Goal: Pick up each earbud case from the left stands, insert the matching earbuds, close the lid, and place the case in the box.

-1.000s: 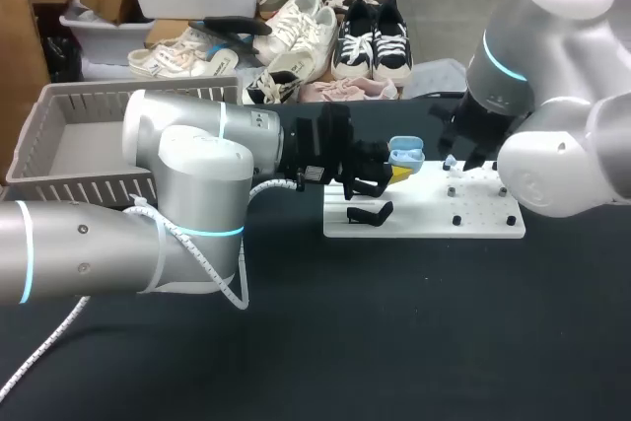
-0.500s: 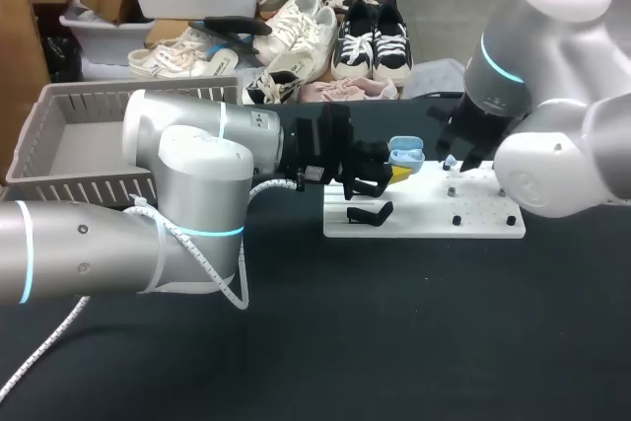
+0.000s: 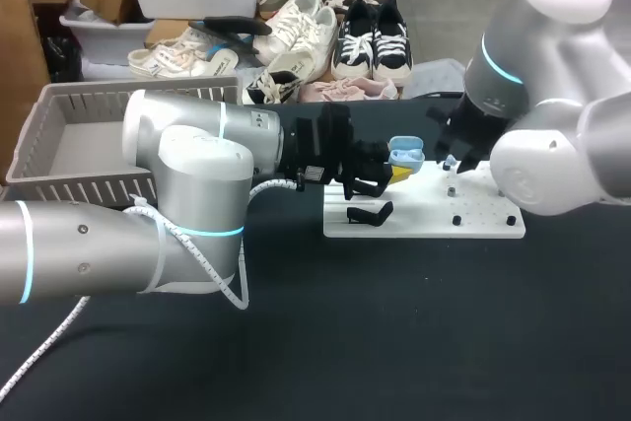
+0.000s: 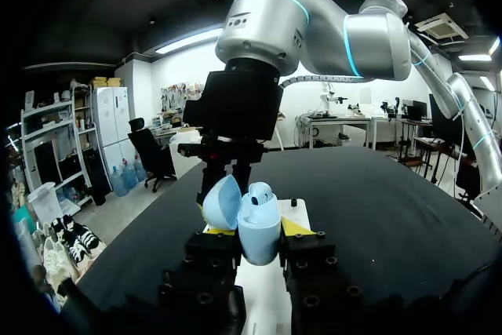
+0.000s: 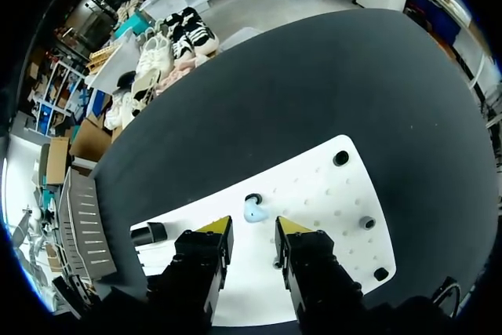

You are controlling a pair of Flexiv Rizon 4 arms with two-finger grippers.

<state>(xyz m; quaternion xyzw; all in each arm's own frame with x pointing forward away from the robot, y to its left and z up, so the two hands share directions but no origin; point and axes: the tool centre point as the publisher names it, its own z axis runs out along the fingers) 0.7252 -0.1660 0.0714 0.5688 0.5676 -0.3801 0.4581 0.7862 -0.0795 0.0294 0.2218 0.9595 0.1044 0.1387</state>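
Hovering open-fingered, right gripper has the earbud just ahead; an off-centre pinch could flick it away; left gripper clamps the open-lidded case.

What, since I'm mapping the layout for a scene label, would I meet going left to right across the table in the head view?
gray basket → black stand → light blue earbud case → right gripper. The white board spans too much of this stretch to place in the order.
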